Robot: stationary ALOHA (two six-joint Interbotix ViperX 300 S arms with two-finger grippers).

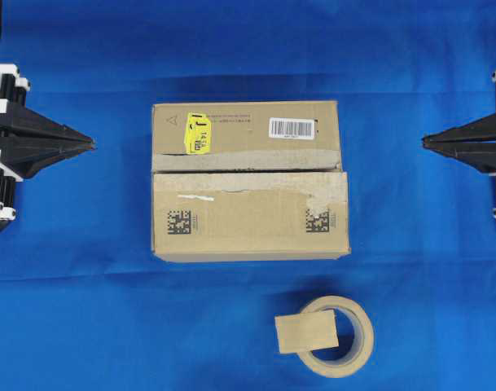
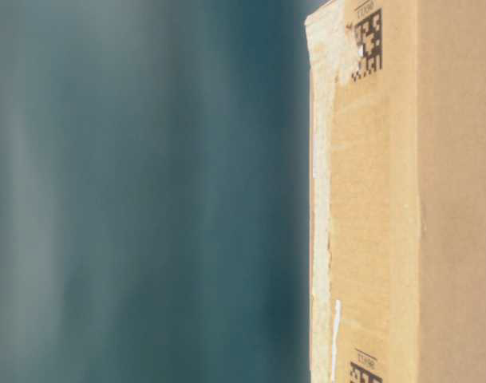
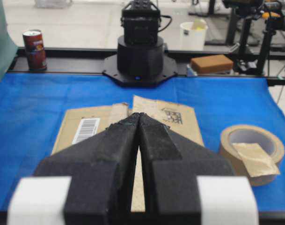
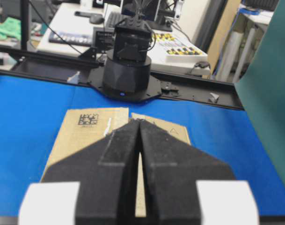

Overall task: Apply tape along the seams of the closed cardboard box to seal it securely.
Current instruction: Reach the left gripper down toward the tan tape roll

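The brown cardboard box (image 1: 248,179) lies mid-table with its flaps closed; a yellow sticker and a barcode label show on its far flap. Its seam (image 1: 248,170) runs left to right between the two flaps. A short piece of tan tape (image 1: 306,332) rests on the beige tape roll (image 1: 339,336) in front of the box. My left gripper (image 1: 93,145) is shut and empty, well left of the box. My right gripper (image 1: 424,141) is shut and empty, well right of it. The left wrist view shows the box (image 3: 86,124), the roll (image 3: 251,149) and the tape piece (image 3: 257,159).
Blue cloth (image 1: 85,309) covers the table. The table-level view shows the box's near face (image 2: 458,191) close up on the right. A red can (image 3: 34,49) and a brown block (image 3: 211,63) sit beyond the table's far edge.
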